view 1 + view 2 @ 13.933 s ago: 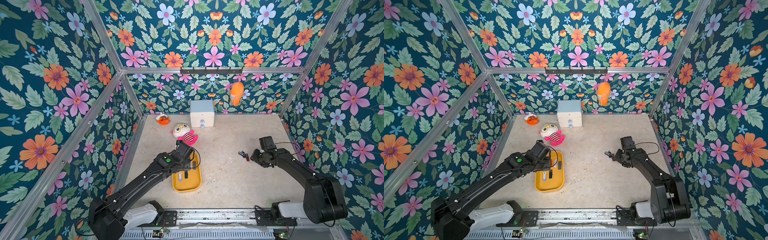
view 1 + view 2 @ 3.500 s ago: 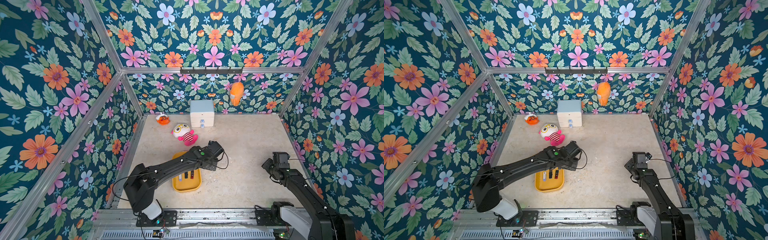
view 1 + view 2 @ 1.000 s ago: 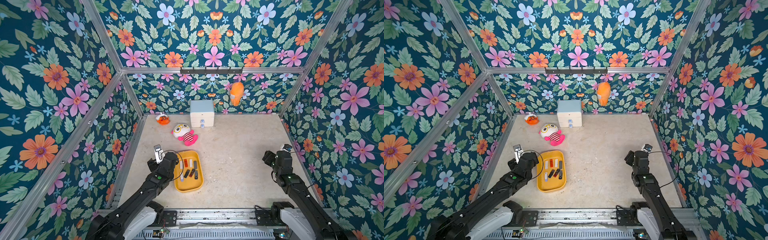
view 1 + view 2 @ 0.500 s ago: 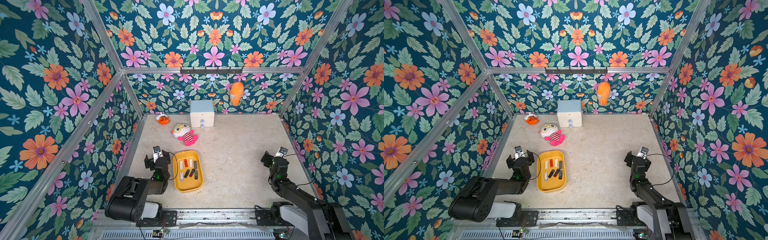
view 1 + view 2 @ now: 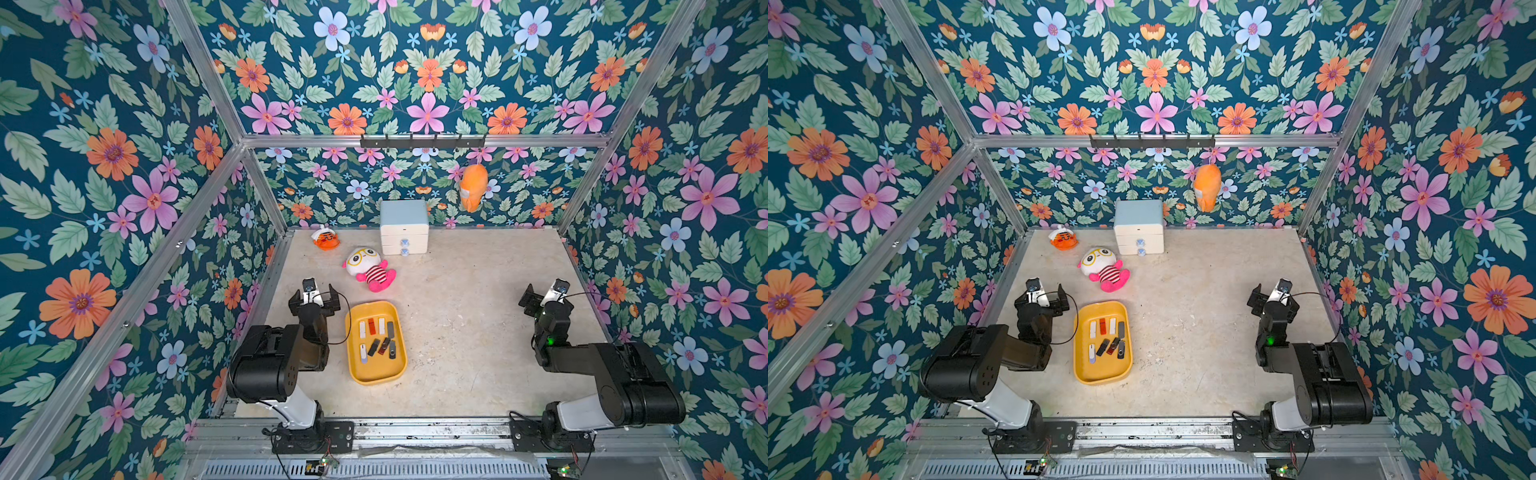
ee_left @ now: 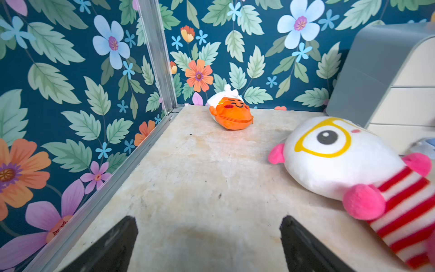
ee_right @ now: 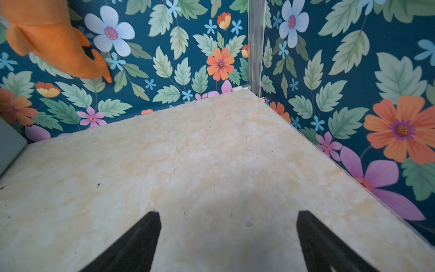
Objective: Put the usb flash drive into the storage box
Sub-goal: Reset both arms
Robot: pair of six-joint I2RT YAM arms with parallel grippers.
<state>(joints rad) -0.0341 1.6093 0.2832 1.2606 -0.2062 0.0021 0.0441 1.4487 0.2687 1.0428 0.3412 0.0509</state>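
Top views: yellow tray (image 5: 376, 376) sits lower centre of frame with several flash drives (image 5: 372, 326) lying flat inside. None seen loose on the table (image 5: 1192, 316). Left gripper (image 5: 314, 297) is just left of the tray, right gripper (image 5: 542, 296) is far right. Both are spread, empty.

Left wrist: left gripper (image 6: 208, 221) has jaws apart with nothing between; plush doll (image 6: 341, 160) is near.

Right wrist: right gripper (image 7: 227, 214) has jaws apart over bare table, empty.

Drives are likely light, stiff, smooth and small. Pinch across the narrow sides at mid-body; they may skate.
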